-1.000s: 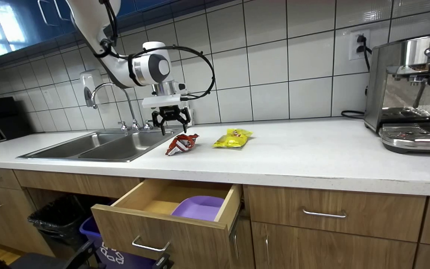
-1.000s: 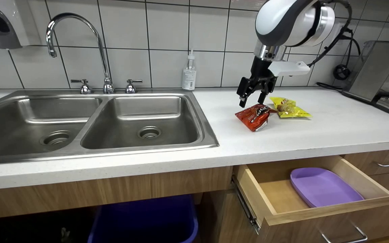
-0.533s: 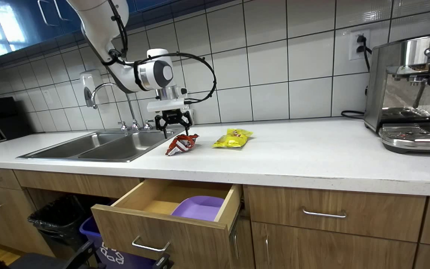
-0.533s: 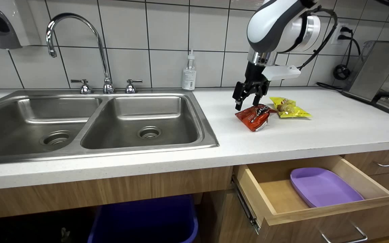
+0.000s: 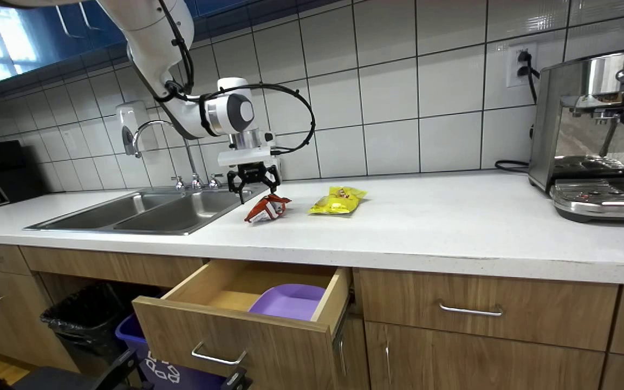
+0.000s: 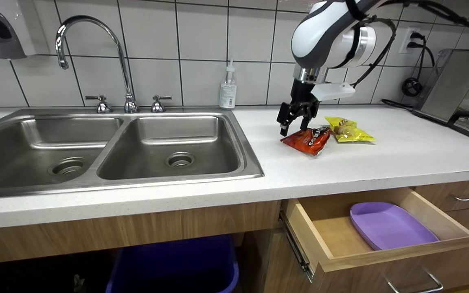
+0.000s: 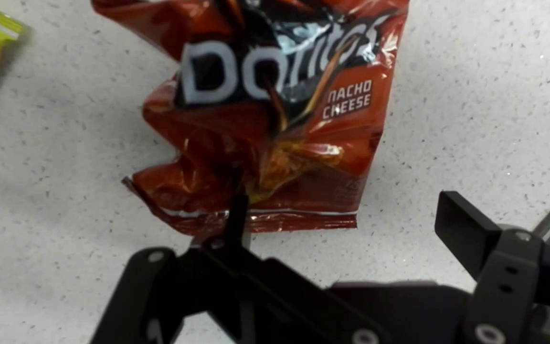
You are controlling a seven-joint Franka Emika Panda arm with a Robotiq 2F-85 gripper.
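"What's just changed?"

"The gripper (image 6: 294, 130) sits lower than half a second ago, and the red bag (image 6: 308, 141) has shifted and turned slightly on the counter (image 6: 299, 175)."

"Do the jaws have it?"

"No, they're spread wide. In the wrist view one finger (image 7: 237, 220) overlaps the red bag's sealed edge and seems to touch it; the other finger (image 7: 468, 234) hangs past it, over the counter."

"Meaning?"

"I'd say that contact is what nudged the red bag. It's loose rather than gripped, so it seems free to slide or twist."

"What's around it?"

"The yellow bag (image 6: 350, 130) near on one side, apart from it, the sink (image 6: 250, 156) on the opposite side. Below, the drawer (image 6: 364, 272) stands pulled out with a purple dish (image 6: 393, 228) inside; neither has moved."
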